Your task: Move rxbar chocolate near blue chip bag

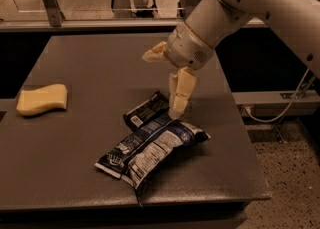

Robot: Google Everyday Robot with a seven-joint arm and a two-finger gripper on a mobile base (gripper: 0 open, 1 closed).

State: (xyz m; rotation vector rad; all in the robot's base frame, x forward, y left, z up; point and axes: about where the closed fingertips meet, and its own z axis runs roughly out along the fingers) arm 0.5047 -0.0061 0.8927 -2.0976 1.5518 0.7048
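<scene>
**Rxbar chocolate on the desk beside the blue chip bag, end effector open above it**

The end effector (160, 86) hangs over the middle of the desk (90, 63) at the end of a white arm (220, 8) that reaches in from the upper right. Its two pale fingers are splayed wide apart and grasp nothing. One finger (155, 53) points off to the left, and the other points down toward the desk.

The rxbar chocolate (146, 110) lies flat on the desk just below and to the left of the downward finger. The tip of that finger comes down at the bar's right end, close to where the bar meets the bag. Whether the tip touches the wrapper cannot be told. The bar sits at an angle, with its right end farther back than its left.

The blue chip bag (150, 150) lies crumpled just in front of the bar, angled the same way. Its upper edge is against the bar or overlaps the bar's near side. Its lower left corner reaches close to the front edge of the desk.

The bar's black wrapper carries pale lettering, and the bag has a white panel with dark print and a small mark near its lower left end. None of this writing is readable, so no brand name can be made out.

A yellow sponge (42, 99) rests well apart from both, near the left edge of the desk.
</scene>
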